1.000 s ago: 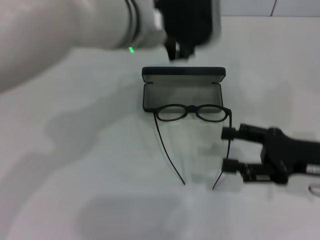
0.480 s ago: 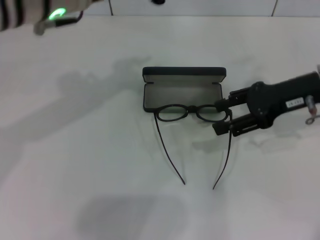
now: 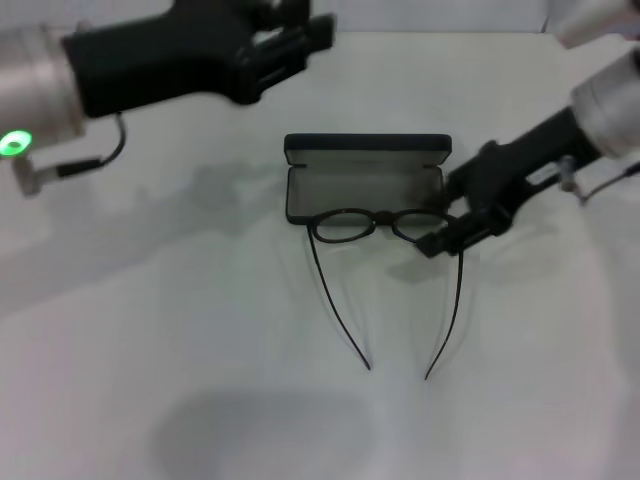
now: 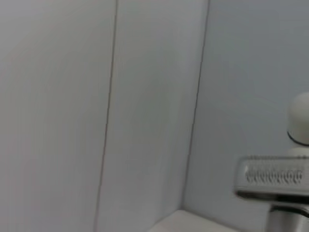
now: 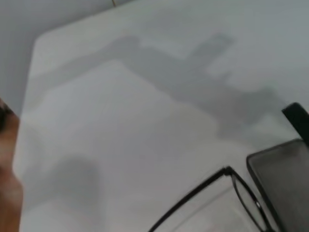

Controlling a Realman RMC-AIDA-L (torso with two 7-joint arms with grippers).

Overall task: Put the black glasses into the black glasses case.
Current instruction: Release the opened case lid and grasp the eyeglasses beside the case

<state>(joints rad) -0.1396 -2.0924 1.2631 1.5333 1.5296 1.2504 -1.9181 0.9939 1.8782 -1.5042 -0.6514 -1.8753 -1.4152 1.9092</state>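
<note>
Your right pincer [image 3: 447, 222] sits at the right end of the glasses [image 3: 385, 225], fingers spread, one tip at the frame's right hinge and the other nearer the case [image 3: 365, 172]; you can't tell if it's touching the frame. Glasses lie unfolded on the desk [image 3: 200, 350], lenses against the case's near edge, both temples running toward the near side. Case is open just beyond them, lid up at the far side, grey lining showing. Right wrist view shows one lens, a temple [image 5: 193, 198] and a case corner [image 5: 280, 179]. Your left pincer [image 3: 295, 35] is raised at the top, just left of centre, well apart from the case; can't tell its state.
</note>
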